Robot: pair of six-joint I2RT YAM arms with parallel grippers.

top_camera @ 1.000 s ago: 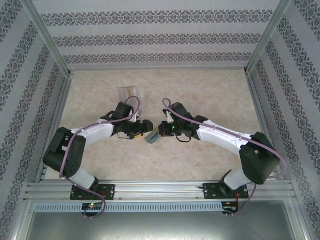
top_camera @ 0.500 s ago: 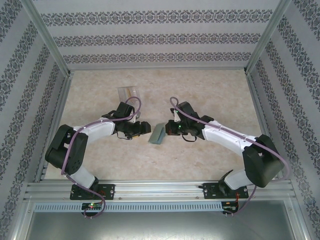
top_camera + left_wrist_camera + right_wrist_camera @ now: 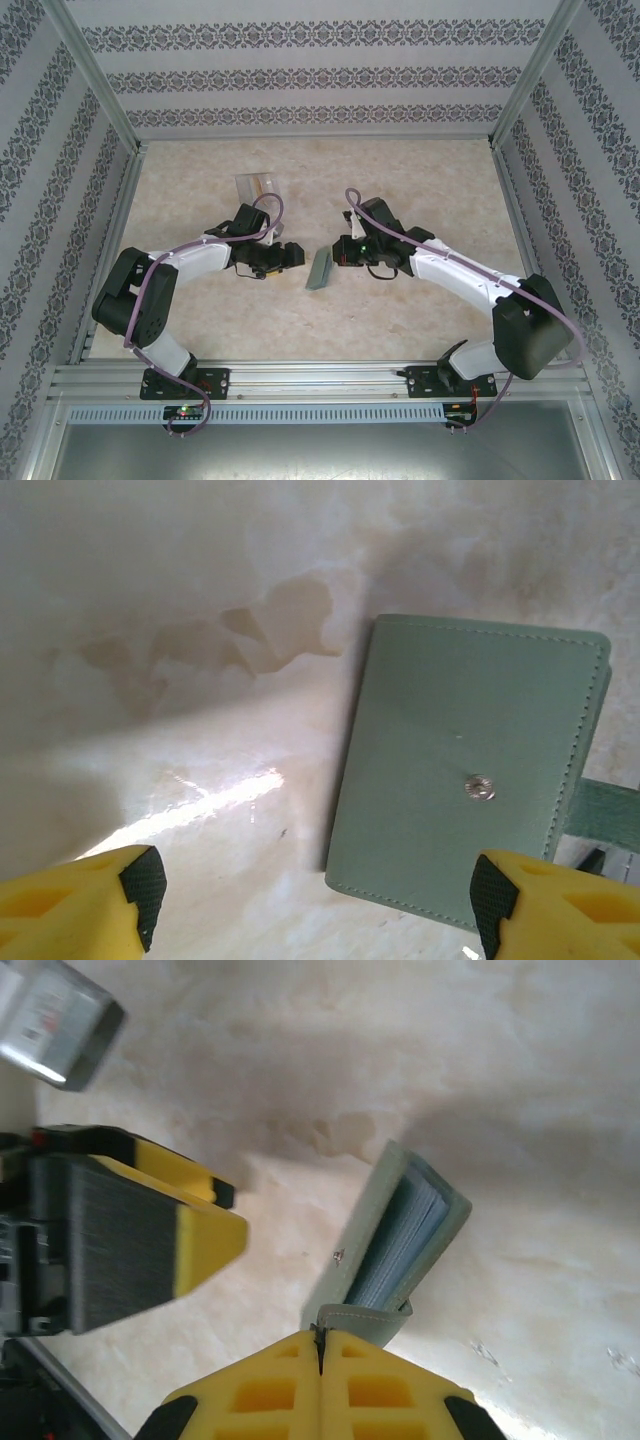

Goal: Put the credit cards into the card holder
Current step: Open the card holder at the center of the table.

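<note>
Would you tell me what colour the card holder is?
The card holder is pale grey-green, clearest in the left wrist view.

Clear box on the beige marbled surface, left of centre, toward the back; printed label on the left gripper's camera housing in the right wrist view. Patterned walls on three sides. Aluminium rails along the near edge.
</note>
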